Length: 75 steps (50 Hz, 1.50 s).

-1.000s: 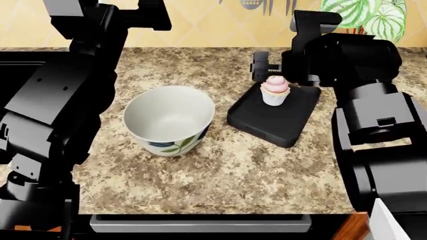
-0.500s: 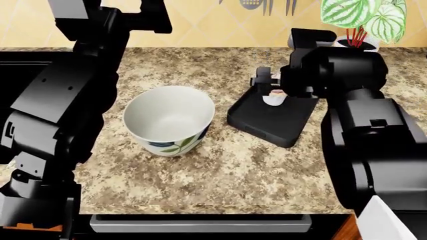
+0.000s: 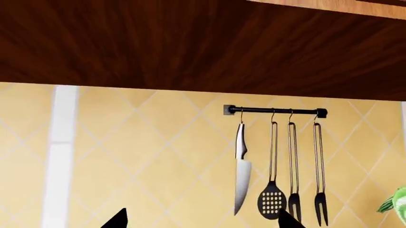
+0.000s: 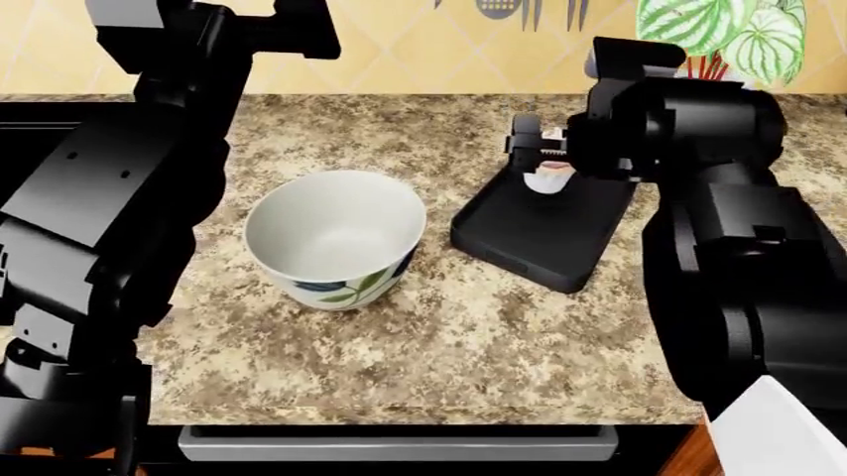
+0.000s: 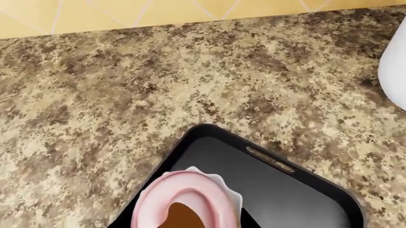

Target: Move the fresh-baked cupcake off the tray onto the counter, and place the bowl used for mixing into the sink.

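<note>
The cupcake (image 4: 546,181), pink frosting over a white liner, hangs just above the far end of the black tray (image 4: 549,238). My right gripper (image 4: 544,159) is shut on it from above and hides most of it. In the right wrist view the cupcake (image 5: 188,202) fills the space between the jaws, with the tray (image 5: 279,190) below. The white bowl (image 4: 335,233) with leaf motifs stands upright on the granite counter (image 4: 437,337), left of the tray. My left gripper (image 3: 201,223) is open and empty, raised high and facing the wall.
A white plant pot (image 4: 725,81) with green leaves stands at the back right, close behind my right arm; it also shows in the right wrist view (image 5: 396,66). A black area (image 4: 34,114) lies at the far left behind my left arm. A utensil rail (image 3: 273,110) hangs on the wall.
My right gripper came down over the cupcake, closed on it and rose slightly with it. The bowl, the tray and my left arm have stayed in place.
</note>
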Available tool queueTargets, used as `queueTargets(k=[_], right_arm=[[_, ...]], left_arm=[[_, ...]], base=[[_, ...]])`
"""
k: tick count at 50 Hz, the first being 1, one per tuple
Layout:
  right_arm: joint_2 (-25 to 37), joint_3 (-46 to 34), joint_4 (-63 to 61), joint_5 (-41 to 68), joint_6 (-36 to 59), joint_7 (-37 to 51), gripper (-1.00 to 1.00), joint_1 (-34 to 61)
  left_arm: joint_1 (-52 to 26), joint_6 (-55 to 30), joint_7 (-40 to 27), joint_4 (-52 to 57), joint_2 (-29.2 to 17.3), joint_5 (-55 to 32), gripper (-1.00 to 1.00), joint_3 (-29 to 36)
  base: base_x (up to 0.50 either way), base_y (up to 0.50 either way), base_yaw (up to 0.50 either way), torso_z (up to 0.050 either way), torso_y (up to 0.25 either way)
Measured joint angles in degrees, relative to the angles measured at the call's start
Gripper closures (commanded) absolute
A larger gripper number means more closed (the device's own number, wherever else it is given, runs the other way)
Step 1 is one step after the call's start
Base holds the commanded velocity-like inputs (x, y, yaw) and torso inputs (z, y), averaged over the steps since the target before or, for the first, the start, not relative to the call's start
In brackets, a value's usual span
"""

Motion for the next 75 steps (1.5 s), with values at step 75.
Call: queueTargets(k=[75], right_arm=[[4.9,8.7,-28.7,-6.0,22.4,19.0,1.00,-4.2]], left_arm=[[-0.6,0.8,0.4,1.7,-0.4,-2.2,-1.00,0.3]], base=[[0.00,0.00,0.00,0.000,0.000]])
